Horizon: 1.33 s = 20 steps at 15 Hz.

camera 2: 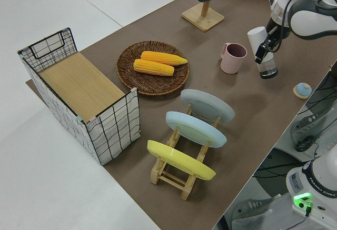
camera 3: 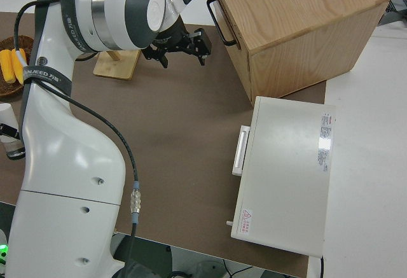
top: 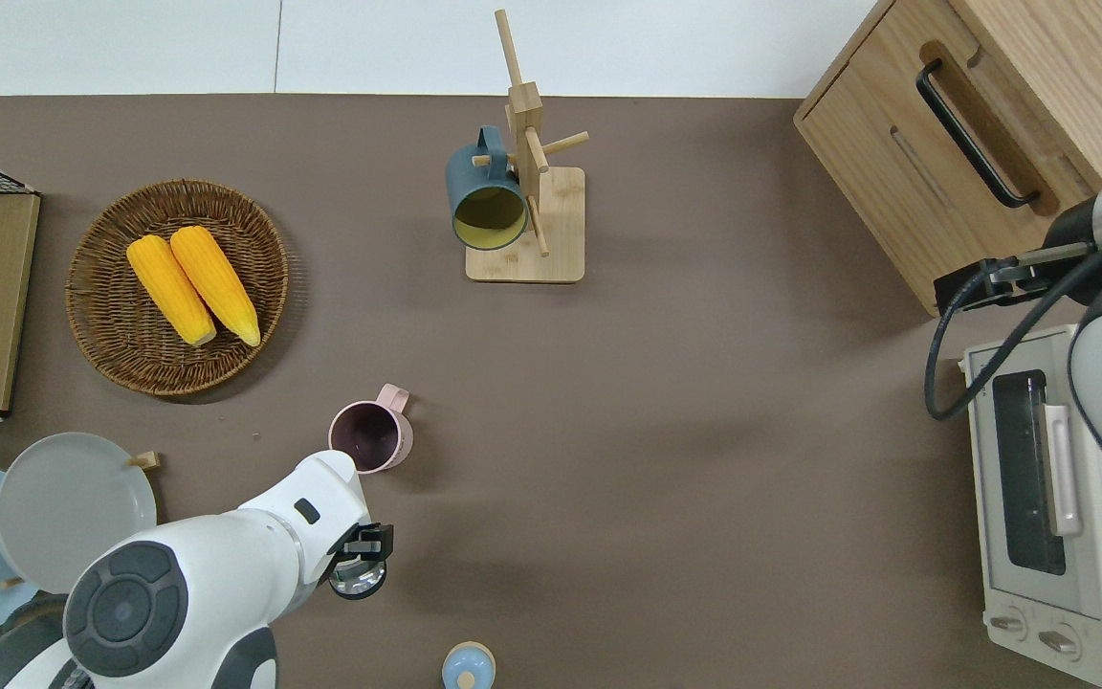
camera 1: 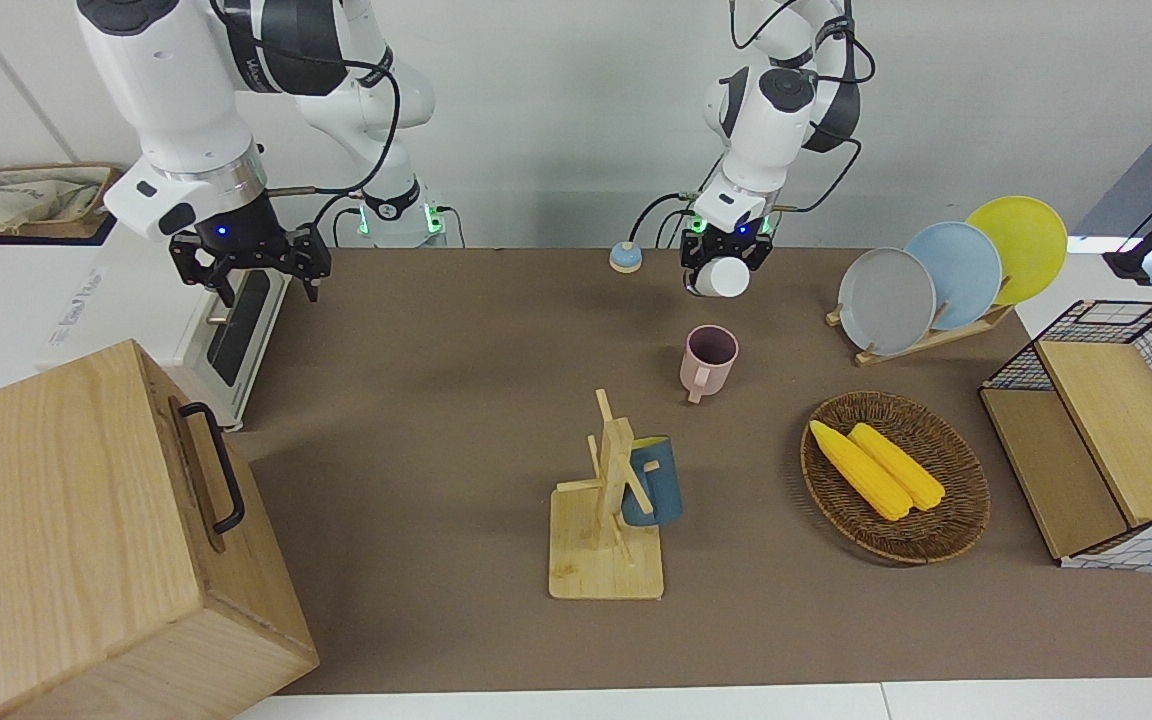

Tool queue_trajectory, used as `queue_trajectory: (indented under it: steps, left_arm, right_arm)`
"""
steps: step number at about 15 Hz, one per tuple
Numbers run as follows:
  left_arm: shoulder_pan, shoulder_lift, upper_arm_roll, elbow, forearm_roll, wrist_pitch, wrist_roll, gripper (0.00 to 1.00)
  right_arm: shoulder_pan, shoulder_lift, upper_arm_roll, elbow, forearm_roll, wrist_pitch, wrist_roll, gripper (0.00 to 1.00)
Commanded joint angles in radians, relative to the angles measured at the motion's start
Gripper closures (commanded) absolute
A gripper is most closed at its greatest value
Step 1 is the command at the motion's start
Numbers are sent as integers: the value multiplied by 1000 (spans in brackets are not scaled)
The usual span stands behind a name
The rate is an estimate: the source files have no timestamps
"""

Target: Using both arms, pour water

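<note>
Overhead view: a clear bottle (top: 358, 577) is being gripped by the left tool (top: 361, 566), held over the desk (top: 704, 431) short of the pink mug (top: 371, 437), which lies farther from the robots. The right tool (camera 1: 248, 262) is being held open, parked. In the left side view, "FRANKA EMIKA" can be read on an arm's base.

- Left gripper (camera 1: 719, 272) was held low, its wrist upright, its fingers clamped on a load.
- Right gripper (camera 1: 254, 268) was raised, its fingers spread wide, nothing held.
</note>
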State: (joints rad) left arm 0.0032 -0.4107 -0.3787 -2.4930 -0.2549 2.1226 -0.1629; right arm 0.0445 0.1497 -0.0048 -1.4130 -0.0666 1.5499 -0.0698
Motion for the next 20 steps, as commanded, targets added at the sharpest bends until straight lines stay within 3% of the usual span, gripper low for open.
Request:
queue_trajectory:
  steps: [1,4,13,20]
  left_arm:
    - [18,65,0,88,48,-85,-35,1000]
    - [29,110,1,127,60,-130,-43,1000]
    - [29,273,1,313,151,-317,-126,1000]
    - [23,308,0,322,157,-357,-136,1000]
  right_arm:
    - [-18,-27,16,-14,5,-5,-19,9]
    - [-15,-27,19,15,11,-5,-19,9]
    - [-15,-39,19,14,79,-5,-19,9]
    - [-14,-39,23,15,79,-5,-19,9]
